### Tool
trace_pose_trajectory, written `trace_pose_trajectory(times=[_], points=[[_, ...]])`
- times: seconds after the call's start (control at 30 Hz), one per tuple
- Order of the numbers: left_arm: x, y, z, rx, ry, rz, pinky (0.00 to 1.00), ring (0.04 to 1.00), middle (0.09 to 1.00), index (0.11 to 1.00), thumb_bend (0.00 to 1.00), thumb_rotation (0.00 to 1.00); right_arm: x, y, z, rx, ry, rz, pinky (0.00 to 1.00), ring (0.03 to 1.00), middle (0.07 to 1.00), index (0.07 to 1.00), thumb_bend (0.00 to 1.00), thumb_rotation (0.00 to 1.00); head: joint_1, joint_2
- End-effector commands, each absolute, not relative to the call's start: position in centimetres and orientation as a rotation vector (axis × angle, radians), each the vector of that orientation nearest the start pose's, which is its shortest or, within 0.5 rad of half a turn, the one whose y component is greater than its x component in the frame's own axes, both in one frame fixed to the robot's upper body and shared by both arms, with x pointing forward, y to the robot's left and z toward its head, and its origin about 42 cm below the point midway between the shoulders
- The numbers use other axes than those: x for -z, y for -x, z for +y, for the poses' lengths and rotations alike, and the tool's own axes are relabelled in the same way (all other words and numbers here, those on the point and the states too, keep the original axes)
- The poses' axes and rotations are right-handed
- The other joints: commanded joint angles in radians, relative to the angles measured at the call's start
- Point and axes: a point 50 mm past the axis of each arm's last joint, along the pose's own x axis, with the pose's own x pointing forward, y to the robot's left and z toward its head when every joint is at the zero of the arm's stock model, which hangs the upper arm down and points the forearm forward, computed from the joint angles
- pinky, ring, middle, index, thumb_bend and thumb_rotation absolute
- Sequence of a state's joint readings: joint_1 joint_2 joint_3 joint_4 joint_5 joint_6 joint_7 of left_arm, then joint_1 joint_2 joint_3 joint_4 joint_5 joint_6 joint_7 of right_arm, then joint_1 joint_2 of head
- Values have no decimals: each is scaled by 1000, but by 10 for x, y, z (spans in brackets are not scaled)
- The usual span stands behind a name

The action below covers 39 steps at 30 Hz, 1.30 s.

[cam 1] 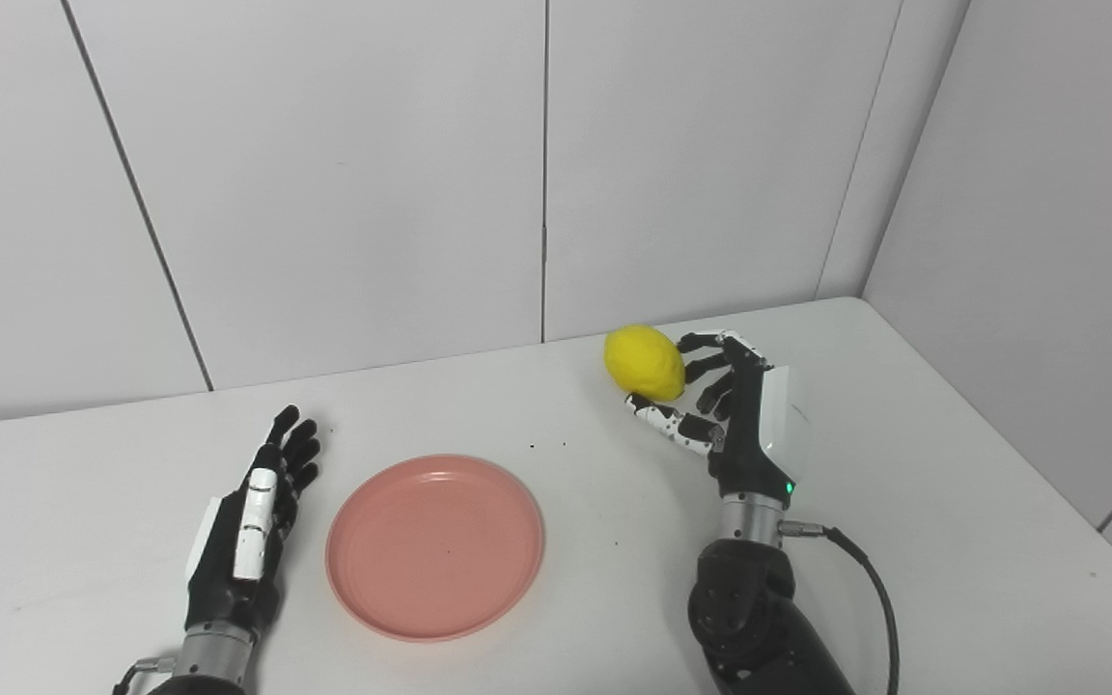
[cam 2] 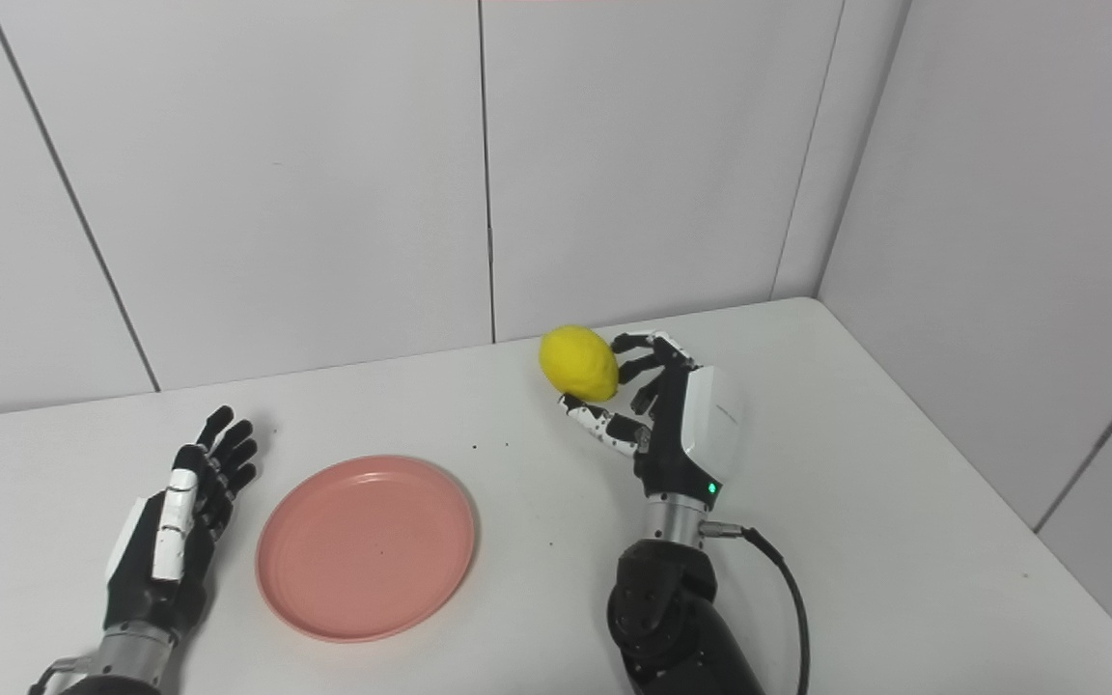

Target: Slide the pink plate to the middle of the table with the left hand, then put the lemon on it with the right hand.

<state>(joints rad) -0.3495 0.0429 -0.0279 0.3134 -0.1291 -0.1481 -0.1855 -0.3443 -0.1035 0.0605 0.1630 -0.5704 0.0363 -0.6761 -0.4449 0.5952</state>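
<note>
A: Where does the pink plate [cam 1: 435, 546] sit?

B: Flat on the white table [cam 1: 952, 502], toward the near edge and a little left of the middle. Nothing lies on it.

A: And the left hand [cam 1: 249, 526]?

B: Just to the left of the plate, close beside its rim but not touching it. The fingers are stretched out and spread, pointing away toward the wall [cam 1: 344, 174], and they hold nothing.

A: The lemon [cam 1: 645, 362]?

B: Beyond the plate and off to its right, well apart from it, toward the back of the table. The right hand [cam 1: 744, 415] has it: the fingertips [cam 1: 696, 342] press on the lemon's right side and the thumb [cam 1: 664, 421] reaches under its near side, so the hand is clamped on the fruit.

A: Is the lemon lifted or resting on the table?

B: I cannot tell; it sits low against the surface, but the contact is hidden.

A: Anything else near the plate?

B: A black cable [cam 1: 870, 579] runs from the right wrist, off to the plate's right.
</note>
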Motion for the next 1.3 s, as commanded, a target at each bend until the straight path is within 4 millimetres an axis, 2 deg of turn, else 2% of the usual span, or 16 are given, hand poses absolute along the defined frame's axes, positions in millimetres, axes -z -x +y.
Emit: trace_pose_trajectory(times=[0.0, 0.03, 0.07, 0.13, 0.6, 0.67, 0.77, 0.87, 1.0, 1.27], points=[[-133, -388, 179, 276, 54, -186, 951, 949, 945, 942, 535, 1000, -200, -383, -221, 567, 584, -505, 160, 223, 411, 496, 516, 0, 0, -2], [-133, -388, 179, 274, 55, -184, 949, 949, 944, 941, 536, 1000, -199, -382, -219, 553, 584, -509, 160, 224, 398, 499, 514, 0, 4, -5], [-133, -388, 178, 272, 55, -182, 946, 948, 944, 941, 535, 1000, -199, -382, -218, 543, 584, -512, 159, 221, 441, 488, 520, 0, 4, -5], [-133, -387, 178, 272, 42, -184, 941, 947, 944, 940, 530, 1000, -199, -381, -215, 519, 582, -521, 147, 205, 464, 481, 523, 0, 9, -2], [-138, -379, 167, 252, 17, -174, 930, 936, 939, 933, 500, 1000, -193, -372, -189, 373, 596, -570, 153, 208, 470, 481, 525, 0, 95, 9], [-139, -379, 166, 251, 17, -171, 927, 934, 936, 932, 496, 1000, -193, -371, -185, 352, 600, -575, 187, 250, 407, 505, 516, 0, 109, 9], [-139, -378, 163, 249, 10, -167, 921, 933, 937, 931, 502, 1000, -193, -370, -181, 322, 610, -583, 207, 271, 395, 514, 514, 0, 127, 12], [-138, -378, 160, 246, 8, -168, 919, 933, 935, 929, 512, 1000, -192, -368, -178, 295, 629, -589, 161, 219, 454, 488, 522, 0, 164, 9], [-137, -378, 156, 247, 0, -167, 922, 932, 937, 930, 532, 1000, -191, -366, -175, 264, 661, -608, 108, 165, 469, 480, 525, 0, 194, 8], [-136, -376, 147, 235, -5, -161, 919, 929, 934, 928, 536, 1000, -181, -363, -170, 159, 640, -645, 130, 180, 469, 479, 525, 0, 275, 4]])
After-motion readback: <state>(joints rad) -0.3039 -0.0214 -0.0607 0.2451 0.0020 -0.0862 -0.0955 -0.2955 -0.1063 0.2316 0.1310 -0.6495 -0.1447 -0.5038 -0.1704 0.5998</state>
